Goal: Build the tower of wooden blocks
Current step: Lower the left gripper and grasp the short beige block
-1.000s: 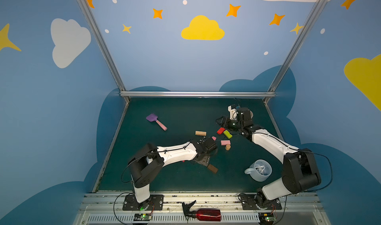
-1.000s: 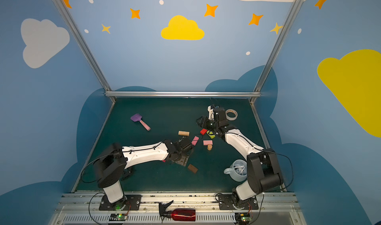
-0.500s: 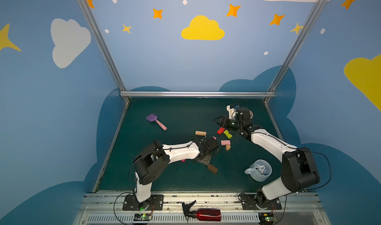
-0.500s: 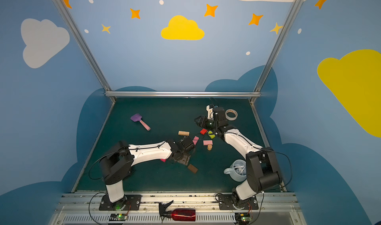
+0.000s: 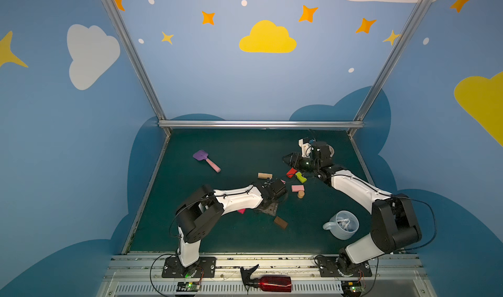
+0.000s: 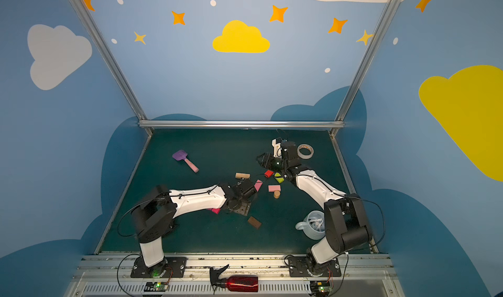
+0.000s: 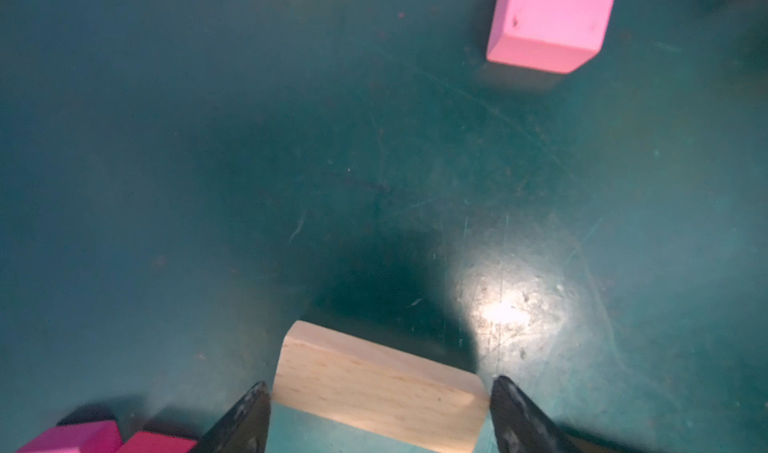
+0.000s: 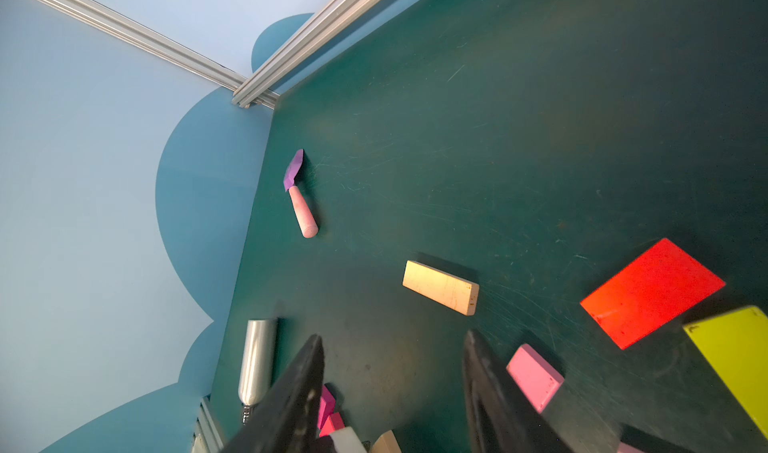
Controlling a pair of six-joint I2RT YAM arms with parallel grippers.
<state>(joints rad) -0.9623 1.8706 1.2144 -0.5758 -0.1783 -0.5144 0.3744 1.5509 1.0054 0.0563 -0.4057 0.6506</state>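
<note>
We see the left arm point(image 5: 239, 202) and right arm point(image 5: 351, 185) in white shells with black joints. Thin black cables point(image 5: 234, 194) trail along both.

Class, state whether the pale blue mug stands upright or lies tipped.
Upright: the pale blue mug has its open mouth facing up, white pieces inside.

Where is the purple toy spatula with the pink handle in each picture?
In a top view: the purple toy spatula with pink handle lies far back on the left of the green table.
In a top view: same spot, back left.
Left wrist view: not in it.
Right wrist view: near the table's edge, beyond the flat tan wooden bar.
Shared landmark: that flat tan wooden bar, in both top views too.
</note>
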